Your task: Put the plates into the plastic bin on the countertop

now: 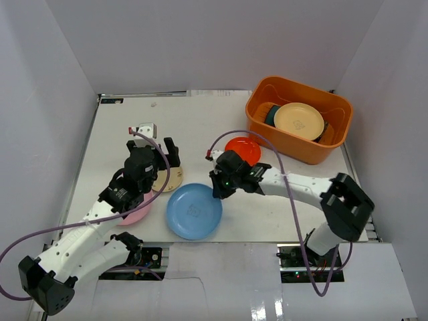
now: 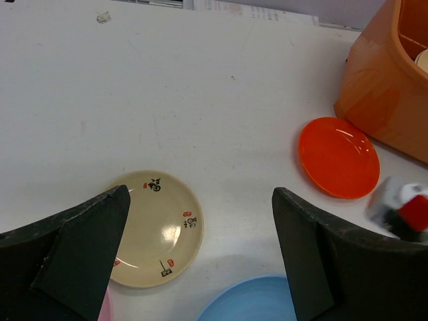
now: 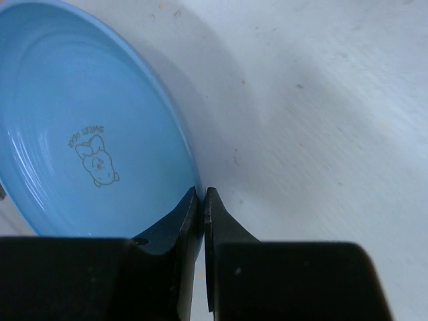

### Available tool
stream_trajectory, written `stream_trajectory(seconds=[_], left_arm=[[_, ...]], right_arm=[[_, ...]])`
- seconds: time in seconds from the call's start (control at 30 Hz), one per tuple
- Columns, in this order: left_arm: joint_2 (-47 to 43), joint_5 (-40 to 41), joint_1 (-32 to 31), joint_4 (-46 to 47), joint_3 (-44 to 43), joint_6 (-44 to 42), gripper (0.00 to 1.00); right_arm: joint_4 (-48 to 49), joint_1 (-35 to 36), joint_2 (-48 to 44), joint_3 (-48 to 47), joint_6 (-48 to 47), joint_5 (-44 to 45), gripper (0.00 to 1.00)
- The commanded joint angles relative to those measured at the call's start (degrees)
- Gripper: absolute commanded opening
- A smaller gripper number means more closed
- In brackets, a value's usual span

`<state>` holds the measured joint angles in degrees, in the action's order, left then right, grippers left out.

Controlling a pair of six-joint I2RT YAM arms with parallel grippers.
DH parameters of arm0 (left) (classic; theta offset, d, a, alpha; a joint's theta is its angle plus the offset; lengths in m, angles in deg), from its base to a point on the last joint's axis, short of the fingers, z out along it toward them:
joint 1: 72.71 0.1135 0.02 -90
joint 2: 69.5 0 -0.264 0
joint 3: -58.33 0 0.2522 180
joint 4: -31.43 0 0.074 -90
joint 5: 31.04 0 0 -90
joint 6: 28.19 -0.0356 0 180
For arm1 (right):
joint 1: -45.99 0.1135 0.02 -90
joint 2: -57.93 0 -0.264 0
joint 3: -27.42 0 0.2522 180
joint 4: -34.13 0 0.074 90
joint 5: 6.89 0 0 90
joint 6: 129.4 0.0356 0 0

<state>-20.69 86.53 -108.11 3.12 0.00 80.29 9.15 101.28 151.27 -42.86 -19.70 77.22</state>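
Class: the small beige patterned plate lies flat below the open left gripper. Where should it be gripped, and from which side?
Take the beige plate by its far rim, probably from above, one finger inside, one outside. It lies flat, so only the raised edge offers a hold; that side faces bare countertop, while the pink plate and blue plate crowd the near side.

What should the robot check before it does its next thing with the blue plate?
1. Right gripper shut at the rim of the blue plate: ok.
2. Rim truly pinched between its fingers: cannot tell.
3. Left gripper open, over the beige plate, off the blue plate: ok.
4. Orange bin has room beside the cream plate: ok.
5. Red plate lies flat on the way to the bin, probably low enough to pass over: ok.
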Motion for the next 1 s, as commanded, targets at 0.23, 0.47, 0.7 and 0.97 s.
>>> stream_trajectory(seconds=[0.23, 0.47, 0.7, 0.97], left_arm=[[-5.9, -7.7, 0.4, 0.7, 0.0, 1.1, 0.98], [-9.2, -15.3, 0.4, 1.4, 0.7, 1.2, 0.98], [-10.1, -17.5, -1.3, 2.2, 1.2, 0.9, 0.98], [-9.3, -16.2, -1.9, 2.3, 1.1, 0.9, 0.98]], right_arm=[[-4.1, -29.2, -20.3, -12.6, -6.5, 19.5, 0.08], [-1.2, -52.2, -6.7, -23.0, -4.1, 18.4, 0.08], [-4.1, -60.2, 5.9, -31.2, -4.7, 18.5, 0.08], [-7.1, -58.9, 6.2, -35.3, -4.4, 11.5, 0.55]])
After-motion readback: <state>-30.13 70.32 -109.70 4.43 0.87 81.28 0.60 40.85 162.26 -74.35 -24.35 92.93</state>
